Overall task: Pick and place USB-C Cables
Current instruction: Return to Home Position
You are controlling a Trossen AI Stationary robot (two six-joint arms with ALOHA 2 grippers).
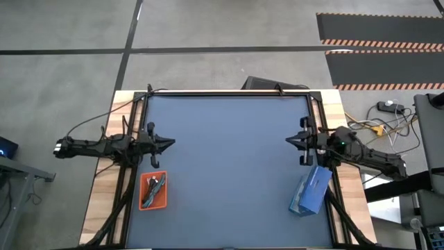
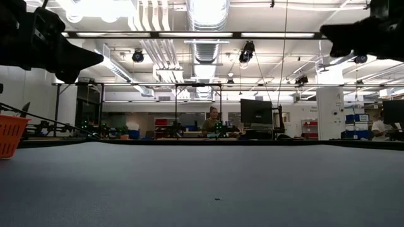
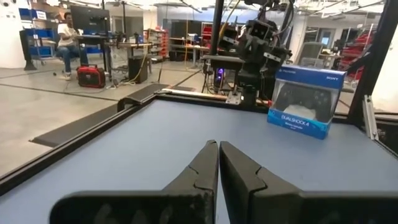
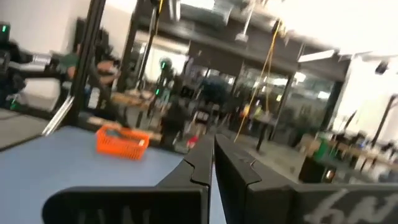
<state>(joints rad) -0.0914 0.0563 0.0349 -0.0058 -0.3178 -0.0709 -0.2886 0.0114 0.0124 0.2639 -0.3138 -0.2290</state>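
An orange tray point(image 1: 153, 190) stands on the blue mat near the table's left edge, toward the near side; it also shows in the low view point(image 2: 11, 134) and the right wrist view point(image 4: 122, 142). Thin cables point(image 1: 154, 187) lie in it; I make out dark and pale strands only. My left gripper point(image 1: 171, 144) is shut and empty above the mat, just beyond the tray. My right gripper point(image 1: 288, 142) is shut and empty above the mat at the right side.
A blue box point(image 1: 310, 189) stands upright on the mat at the near right; it also shows in the left wrist view point(image 3: 306, 99). A black frame point(image 1: 229, 92) runs around the mat. The mat's middle point(image 1: 229, 167) is bare. People sit in the room beyond.
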